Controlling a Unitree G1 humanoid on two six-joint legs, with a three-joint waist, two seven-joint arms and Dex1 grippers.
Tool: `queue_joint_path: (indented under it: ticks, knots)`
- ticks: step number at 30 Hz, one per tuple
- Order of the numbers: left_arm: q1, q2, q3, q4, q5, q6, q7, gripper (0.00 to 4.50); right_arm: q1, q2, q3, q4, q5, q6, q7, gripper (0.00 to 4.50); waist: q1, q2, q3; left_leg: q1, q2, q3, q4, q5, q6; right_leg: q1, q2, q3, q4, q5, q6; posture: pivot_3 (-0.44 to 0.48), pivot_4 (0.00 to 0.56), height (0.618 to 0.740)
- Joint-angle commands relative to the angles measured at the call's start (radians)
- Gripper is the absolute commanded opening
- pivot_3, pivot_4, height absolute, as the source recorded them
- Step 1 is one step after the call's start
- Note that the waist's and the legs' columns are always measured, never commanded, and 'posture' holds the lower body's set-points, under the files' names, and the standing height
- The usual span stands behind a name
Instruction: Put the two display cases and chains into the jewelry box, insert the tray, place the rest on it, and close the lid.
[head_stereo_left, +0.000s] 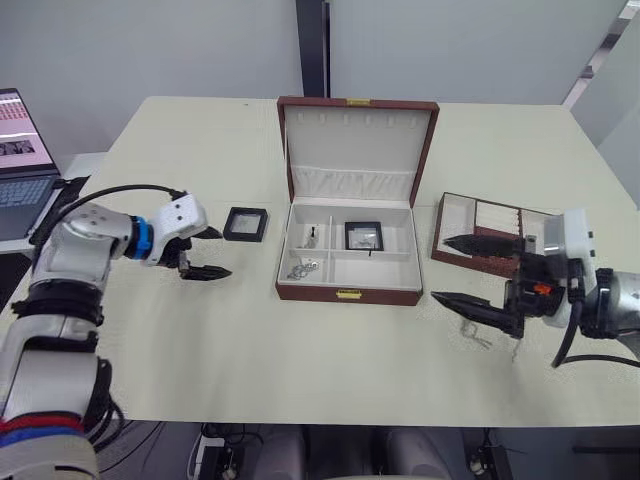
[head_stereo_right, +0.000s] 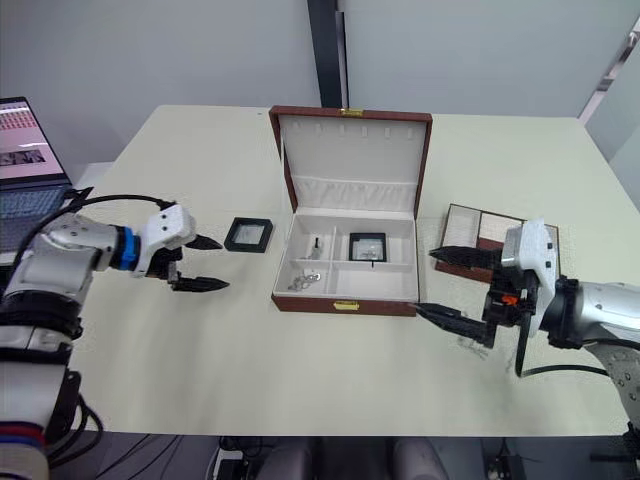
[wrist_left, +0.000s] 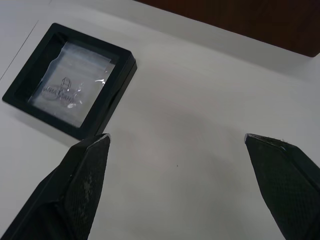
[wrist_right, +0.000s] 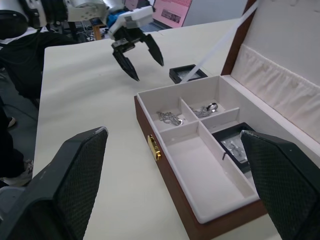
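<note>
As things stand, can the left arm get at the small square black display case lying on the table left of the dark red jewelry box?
Probably yes: the left gripper is open beside the black display case, with only bare table between them.

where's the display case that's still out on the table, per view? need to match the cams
Left eye: display case on the table, left of the jewelry box.
Right eye: same spot, ahead of the open left gripper.
Left wrist: beyond one finger.
Right wrist: past the box's far corner.
Shared landmark: the jewelry box.
</note>
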Motion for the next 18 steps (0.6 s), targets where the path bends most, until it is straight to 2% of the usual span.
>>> queue_joint_path:
  ticks: [1,9,18]
  knots:
    - [-0.081,-0.014,-0.010,0.101,0.045,-0.076,-0.008,4.45,0.000,-0.004,-0.016,-0.061,0.028,0.004,-0.033,4.50,0.000,0.000,0.000,0.000,0.000,0.000,0.000,0.000,0.000,-0.001,0.000,0.000,0.000,0.000,0.000,0.000,0.150,0.740]
    - [-0.207,-0.095,-0.029,0.308,0.141,-0.166,0.052,4.45,0.061,0.007,-0.015,-0.100,0.020,0.001,-0.081,4.50,-0.003,-0.001,0.000,-0.001,0.000,0.002,0.000,0.000,0.000,-0.004,0.000,0.000,0.004,0.000,0.000,0.000,0.150,0.740]
    - [-0.245,-0.163,-0.025,0.399,0.198,-0.177,0.168,4.45,0.098,0.020,-0.026,-0.130,0.037,0.003,-0.132,4.50,-0.003,-0.001,0.000,-0.003,0.000,0.004,0.001,0.000,0.000,-0.009,0.000,0.001,0.007,0.000,0.000,0.000,0.150,0.740]
